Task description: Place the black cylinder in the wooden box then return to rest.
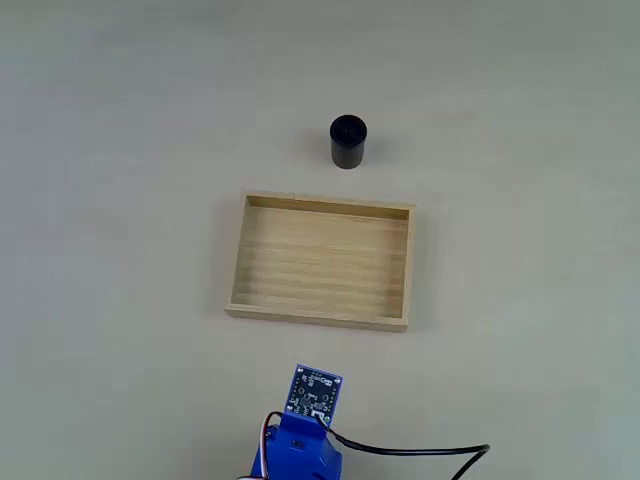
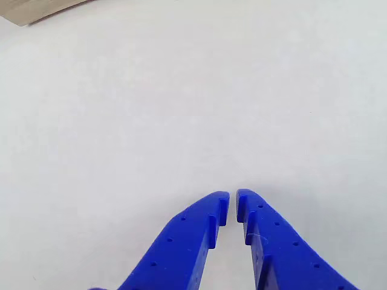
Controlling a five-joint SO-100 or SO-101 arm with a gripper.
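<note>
The black cylinder stands upright on the table just beyond the far wall of the wooden box, which lies empty in the middle of the fixed view. A corner of the wooden box shows at the top left of the other view. The blue arm sits folded at the bottom edge of the fixed view, well short of the box. My gripper points at bare table in the other view, its blue fingertips nearly touching, with nothing between them.
A small blue circuit board rides on top of the arm. A black cable runs from the arm to the right along the bottom edge. The pale table lies bare around the box.
</note>
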